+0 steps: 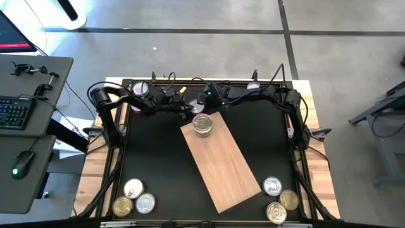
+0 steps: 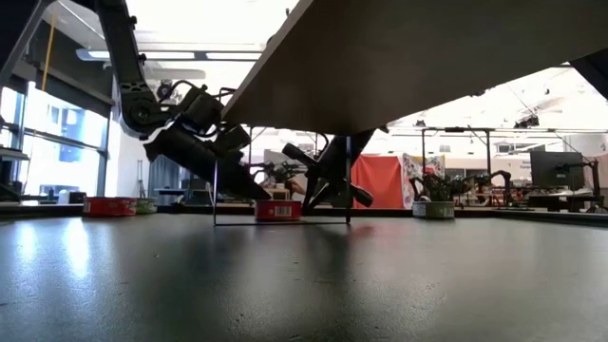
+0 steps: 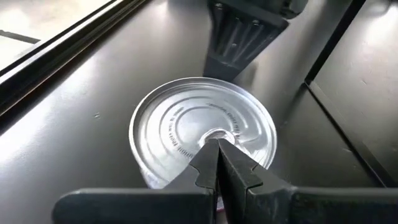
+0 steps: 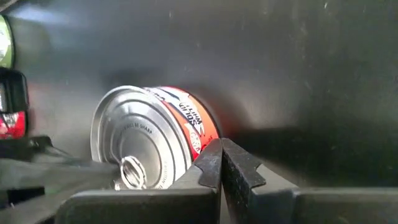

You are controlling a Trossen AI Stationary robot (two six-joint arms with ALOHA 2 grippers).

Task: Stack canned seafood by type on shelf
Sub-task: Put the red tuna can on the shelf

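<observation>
Shelf [image 1: 223, 166] lies diagonal on table, one silver can [image 1: 202, 124] on its far end, likely first of a type stack. Left gripper [image 1: 187, 109] and right gripper [image 1: 204, 103] both crowd just beyond that end; fingers pressed together on each, nothing pinched. Red-label can [image 4: 155, 143] sits just past right fingertips, probably next pick. Most remaining cans in two clusters [image 1: 134, 199] [image 1: 279, 199] beside shelf's near end, unsorted.

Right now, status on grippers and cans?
Left gripper shut, at silver-lidded can. Right gripper shut, beside red-label can. One stack on shelf. No obstruction seen.
</observation>
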